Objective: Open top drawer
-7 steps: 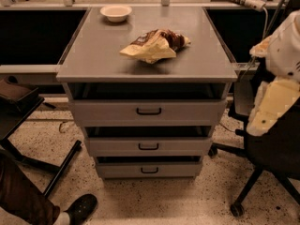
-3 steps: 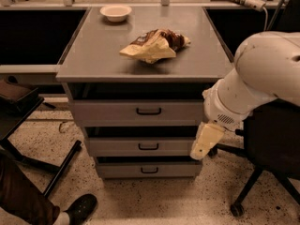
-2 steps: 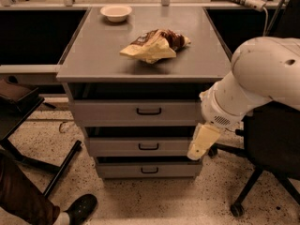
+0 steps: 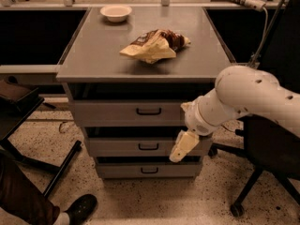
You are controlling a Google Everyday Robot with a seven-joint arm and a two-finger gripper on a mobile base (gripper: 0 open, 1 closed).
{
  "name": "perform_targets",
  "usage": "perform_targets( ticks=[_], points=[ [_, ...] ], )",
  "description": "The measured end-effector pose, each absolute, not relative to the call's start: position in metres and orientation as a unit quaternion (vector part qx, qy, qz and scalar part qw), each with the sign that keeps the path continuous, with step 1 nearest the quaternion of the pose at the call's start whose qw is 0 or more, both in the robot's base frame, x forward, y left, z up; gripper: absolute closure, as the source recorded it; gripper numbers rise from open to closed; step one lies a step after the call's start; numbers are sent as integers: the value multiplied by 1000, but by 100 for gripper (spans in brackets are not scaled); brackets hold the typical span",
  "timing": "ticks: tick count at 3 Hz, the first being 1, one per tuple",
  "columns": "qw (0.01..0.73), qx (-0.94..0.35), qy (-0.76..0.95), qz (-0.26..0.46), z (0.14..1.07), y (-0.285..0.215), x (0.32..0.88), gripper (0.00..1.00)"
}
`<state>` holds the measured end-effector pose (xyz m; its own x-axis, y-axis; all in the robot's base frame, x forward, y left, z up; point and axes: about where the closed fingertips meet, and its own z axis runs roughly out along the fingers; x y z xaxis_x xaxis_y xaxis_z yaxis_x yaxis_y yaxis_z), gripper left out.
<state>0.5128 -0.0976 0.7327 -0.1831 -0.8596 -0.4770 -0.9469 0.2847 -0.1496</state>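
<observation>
The top drawer [image 4: 108, 112] is the widest and tallest of three grey metal drawer fronts, just under the cabinet top. It is closed, and its small black bar handle [image 4: 148, 111] is in plain sight. My gripper [image 4: 183, 146] hangs from the white arm [image 4: 243, 100] that reaches in from the right. It is in front of the right part of the middle drawer [image 4: 117, 146], below and to the right of the top drawer's handle. It holds nothing that I can see.
A crumpled chip bag [image 4: 154, 45] and a white bowl [image 4: 116, 12] lie on the cabinet top [image 4: 93, 50]. The bottom drawer [image 4: 122, 170] is closed. A black office chair [image 4: 269, 158] stands at the right. Chair legs [image 4: 56, 172] and a person's shoe [image 4: 79, 207] are at the lower left.
The arm has swung in from the far right edge to in front of the drawers. Over the last second the gripper has drifted a little further left.
</observation>
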Motion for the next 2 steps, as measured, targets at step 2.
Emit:
perform_targets(
  ticks=[2],
  points=[
    [293,-566,769,51,703,-81,548,0]
  ],
)
